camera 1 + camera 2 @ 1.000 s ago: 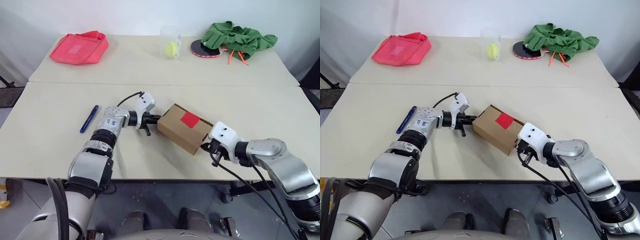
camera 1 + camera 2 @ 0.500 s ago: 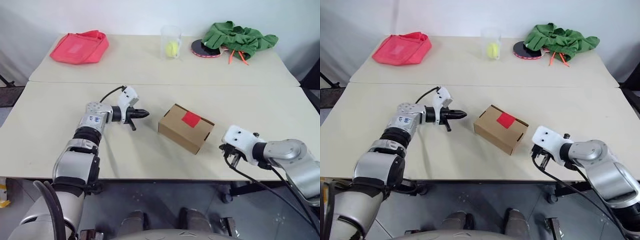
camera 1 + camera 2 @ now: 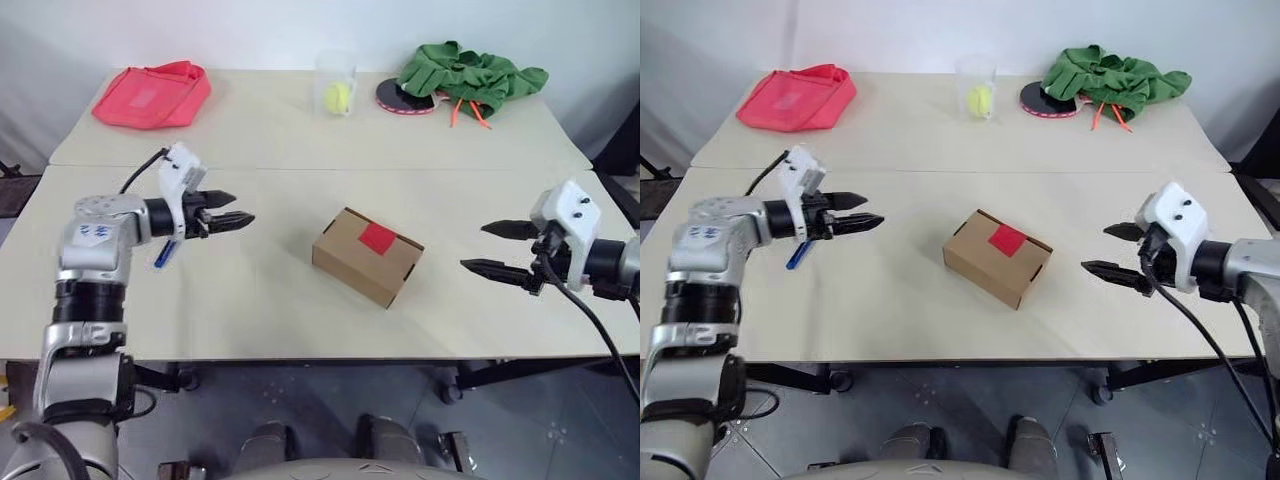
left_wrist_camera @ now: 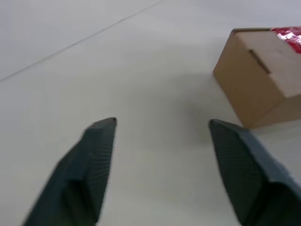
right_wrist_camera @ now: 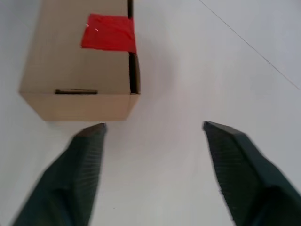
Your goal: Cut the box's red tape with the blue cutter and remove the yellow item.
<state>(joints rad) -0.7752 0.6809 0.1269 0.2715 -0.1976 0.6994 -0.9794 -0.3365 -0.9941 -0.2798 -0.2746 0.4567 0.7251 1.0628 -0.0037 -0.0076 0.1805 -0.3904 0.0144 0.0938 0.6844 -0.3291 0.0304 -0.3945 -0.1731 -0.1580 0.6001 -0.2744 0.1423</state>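
The brown cardboard box lies closed at the table's middle, with the red tape across its flap seam. To its left my left gripper hovers open above the table, pointing at the box, nothing between its fingers. The blue cutter lies on the table under that gripper, partly hidden by it. To the box's right my right gripper hangs open and empty, aimed at the box. The left wrist view shows the box ahead; the right wrist view shows the red tape from above. The yellow item is in the clear cup.
Along the far table sit a red-pink cloth bag, a clear cup with a yellow-green ball, a black-and-red disc and a green cloth heap. A seam joins the two tabletops.
Both grippers were shut at the box's two ends; they have pulled away outward and upward and opened. The box stays on the table, untouched.
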